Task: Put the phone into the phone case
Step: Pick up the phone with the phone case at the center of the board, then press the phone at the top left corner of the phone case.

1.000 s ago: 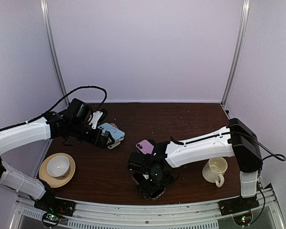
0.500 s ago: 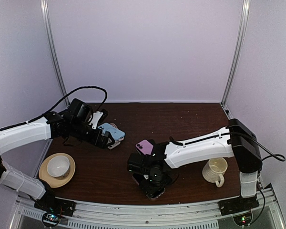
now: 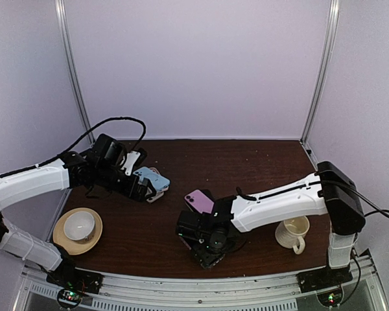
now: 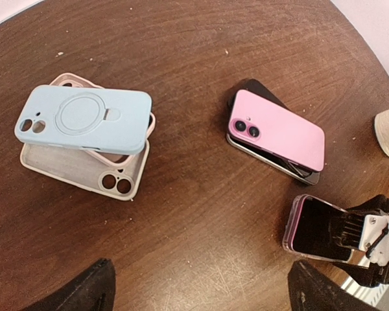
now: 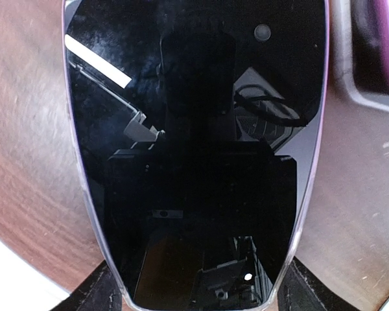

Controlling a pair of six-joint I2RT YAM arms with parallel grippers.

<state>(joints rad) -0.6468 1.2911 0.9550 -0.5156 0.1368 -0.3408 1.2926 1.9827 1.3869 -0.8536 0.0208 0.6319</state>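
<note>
Dark wood table (image 3: 266,162), pale walls (image 3: 194,65); left claw (image 3: 144,189) spread, right claw (image 3: 206,246) seemingly pinching phone (image 5: 194,149).

Table (image 4: 194,220) dark wood-grain, lightly scratched; phone (image 5: 194,129) screen glossy, mirror-like; blue case (image 4: 84,120) matt, smooth.

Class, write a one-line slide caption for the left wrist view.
Blue case atop beige cases, pink phone atop a dark phone, and the right hand gripping another phone.

Four phones (image 4: 277,134) (image 4: 311,228) (image 4: 259,87), three cases (image 4: 84,120) (image 4: 71,170) (image 4: 63,80), two cups (image 3: 294,232) (image 3: 78,225), one saucer (image 3: 61,240)
</note>
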